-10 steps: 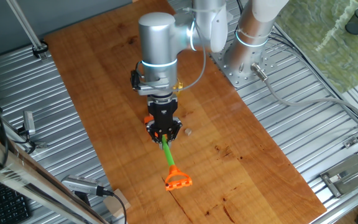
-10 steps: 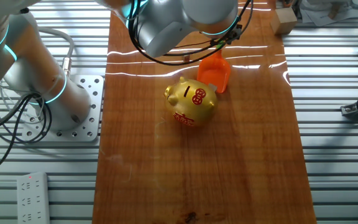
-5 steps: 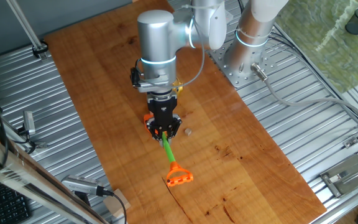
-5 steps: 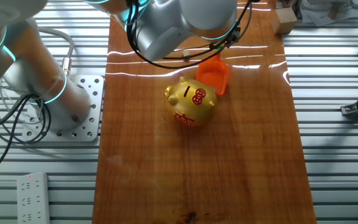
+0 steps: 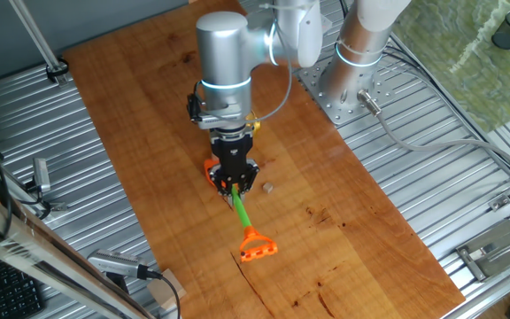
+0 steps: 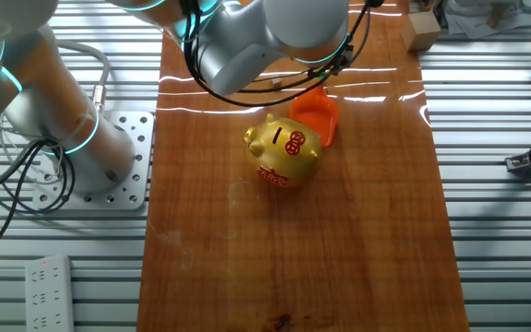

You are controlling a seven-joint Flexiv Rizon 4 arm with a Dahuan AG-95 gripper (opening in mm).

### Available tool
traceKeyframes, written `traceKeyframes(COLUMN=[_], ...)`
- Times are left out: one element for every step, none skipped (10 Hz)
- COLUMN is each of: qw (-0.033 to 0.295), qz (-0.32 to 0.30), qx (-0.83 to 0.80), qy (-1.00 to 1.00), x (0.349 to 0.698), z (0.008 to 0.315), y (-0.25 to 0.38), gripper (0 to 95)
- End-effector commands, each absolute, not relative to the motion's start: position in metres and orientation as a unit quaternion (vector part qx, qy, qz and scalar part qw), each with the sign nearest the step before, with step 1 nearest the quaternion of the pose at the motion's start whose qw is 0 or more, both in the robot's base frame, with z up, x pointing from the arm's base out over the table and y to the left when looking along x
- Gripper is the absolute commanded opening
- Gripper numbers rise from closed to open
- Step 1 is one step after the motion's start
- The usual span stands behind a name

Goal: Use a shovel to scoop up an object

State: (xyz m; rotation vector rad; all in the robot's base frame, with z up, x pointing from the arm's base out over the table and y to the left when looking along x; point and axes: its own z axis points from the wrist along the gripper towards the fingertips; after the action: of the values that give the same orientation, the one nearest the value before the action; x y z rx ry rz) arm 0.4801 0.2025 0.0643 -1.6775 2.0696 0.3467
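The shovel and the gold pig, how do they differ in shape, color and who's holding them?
The shovel is long and thin, with a green shaft and orange ends; the gold pig is round and squat. The shovel is held by the claw at its shaft; the pig stands free on the table. The pig carries red markings; the shovel is plain. Both are over the wooden table.

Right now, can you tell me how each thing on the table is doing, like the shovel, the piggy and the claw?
gripper: shut on the shovel's green shaft.
shovel: held, loop end sticking out, orange blade low beside the pig.
gold pig: standing upright on the table, untouched.
small cube: lying on the table beside the gripper, not scooped yet.
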Motion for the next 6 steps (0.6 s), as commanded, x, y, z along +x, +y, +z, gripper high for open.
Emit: traceKeyframes(qw=[0.221, 0.218, 0.213, 0.213, 0.213, 0.212], qz=[0.116, 0.113, 0.108, 0.106, 0.106, 0.105], qx=[-0.610, -0.611, -0.614, -0.615, -0.616, -0.616], qy=[0.752, 0.752, 0.752, 0.751, 0.751, 0.751], x=[0.4793, 0.4787, 0.4786, 0.4786, 0.4781, 0.4777], z=[0.0609, 0.0597, 0.0578, 0.0564, 0.0545, 0.0532], y=[0.2013, 0.2006, 0.1996, 0.1992, 0.1987, 0.1982], gripper=[0.0, 0.0, 0.0, 0.0, 0.0, 0.0])
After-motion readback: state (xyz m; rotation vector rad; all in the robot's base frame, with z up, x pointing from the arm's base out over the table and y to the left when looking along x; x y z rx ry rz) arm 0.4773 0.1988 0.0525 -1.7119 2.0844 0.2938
